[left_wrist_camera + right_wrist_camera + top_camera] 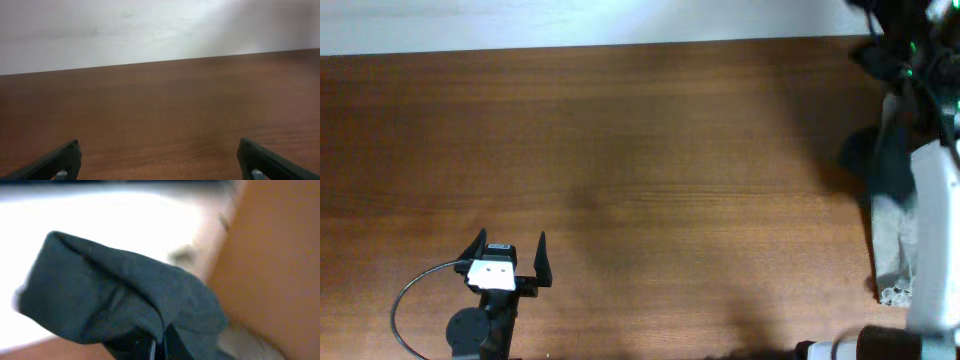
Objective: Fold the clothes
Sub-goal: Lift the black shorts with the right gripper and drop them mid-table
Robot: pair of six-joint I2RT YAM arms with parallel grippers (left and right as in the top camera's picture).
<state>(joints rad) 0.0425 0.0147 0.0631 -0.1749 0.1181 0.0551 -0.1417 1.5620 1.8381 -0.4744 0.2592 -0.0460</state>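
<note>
Brown wood surface (pixel 620 150), soft floppy black shorts (pixel 115 295) dangling at its right edge from the right claw (pixel 159 345) pinched shut on them, left claw (pixel 511 247) wide open and empty, so I'd regrip along a hem.

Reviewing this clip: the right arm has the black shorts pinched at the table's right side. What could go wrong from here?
1. The right end effector seems to pinch only a small fold of the shorts, so they may slip out.
2. They look bunched, so they may land crumpled on the table.
3. The open left end effector sits far across the table, a long reach to help.
</note>
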